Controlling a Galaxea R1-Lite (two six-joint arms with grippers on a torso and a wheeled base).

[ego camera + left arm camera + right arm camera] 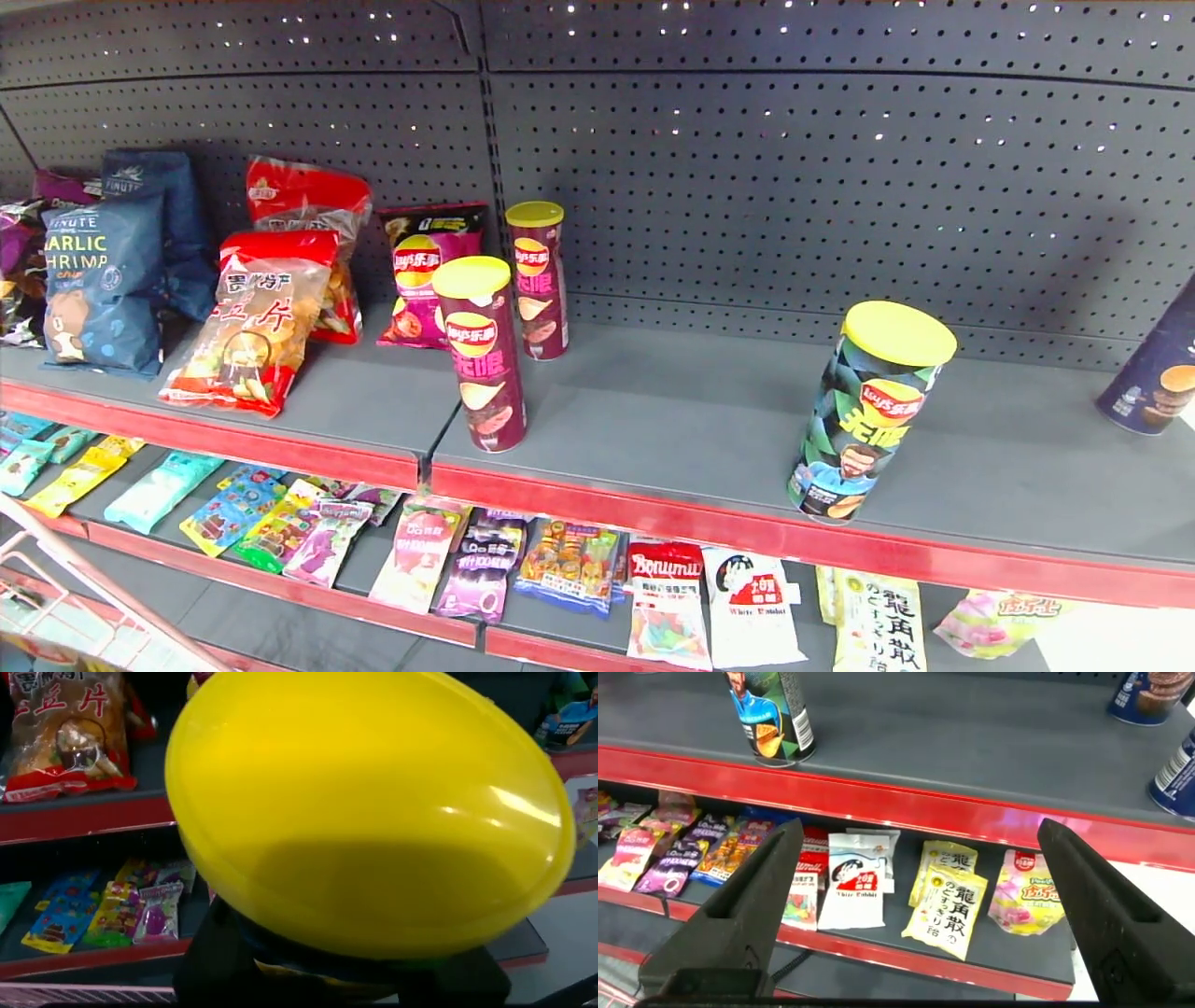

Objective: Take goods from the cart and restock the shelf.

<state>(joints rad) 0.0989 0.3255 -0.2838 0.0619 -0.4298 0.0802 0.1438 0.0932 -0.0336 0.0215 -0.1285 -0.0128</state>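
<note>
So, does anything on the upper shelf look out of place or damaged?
Nothing looks spilled or damaged. The green can stands alone close to the front edge of the upper shelf, well apart from the nearest purple can. The front red bag slumps forward toward the edge.

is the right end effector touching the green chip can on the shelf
Apart. The right wrist view shows the right end effector open and empty, with the green chip can standing well beyond it on the shelf.
</note>
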